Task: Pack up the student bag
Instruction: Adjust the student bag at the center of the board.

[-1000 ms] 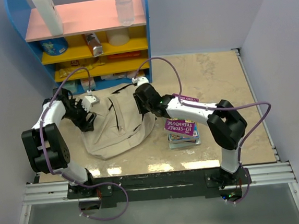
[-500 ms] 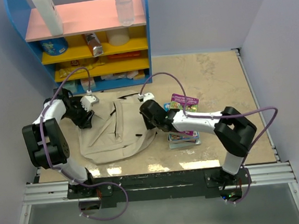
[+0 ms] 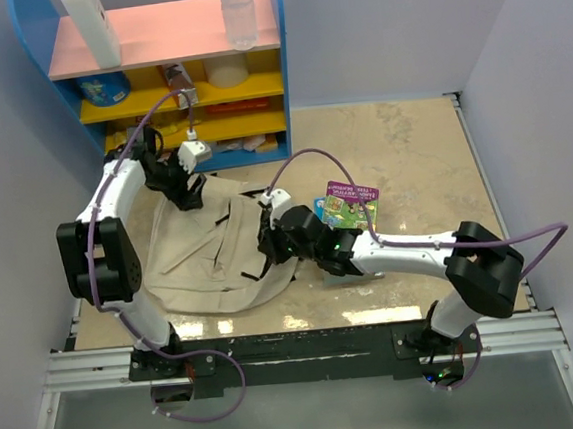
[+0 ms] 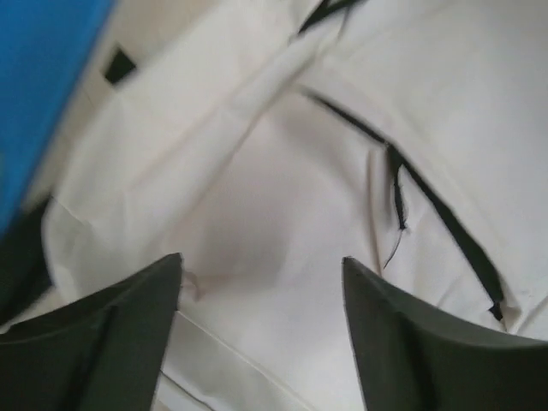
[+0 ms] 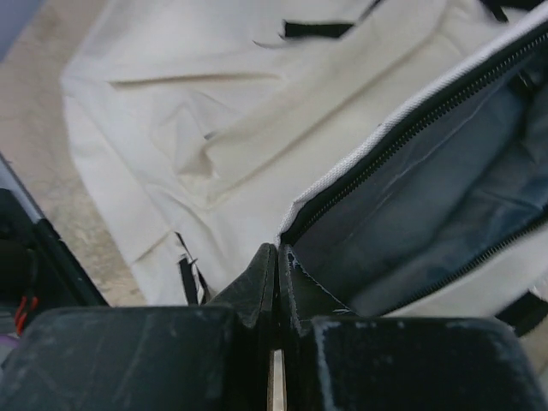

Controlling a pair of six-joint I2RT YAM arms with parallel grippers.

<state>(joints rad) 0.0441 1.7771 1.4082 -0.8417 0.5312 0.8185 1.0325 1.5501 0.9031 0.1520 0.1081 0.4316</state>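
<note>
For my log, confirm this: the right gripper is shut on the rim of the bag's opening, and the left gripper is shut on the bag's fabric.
The left gripper is open, not shut: the left wrist view shows its fingers spread over the bag, holding nothing. The right gripper is indeed shut on the rim of the bag's opening.

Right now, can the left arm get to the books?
Probably not: the left arm is over by the shelf, and the bag and the right arm lie between it and the books.
</note>
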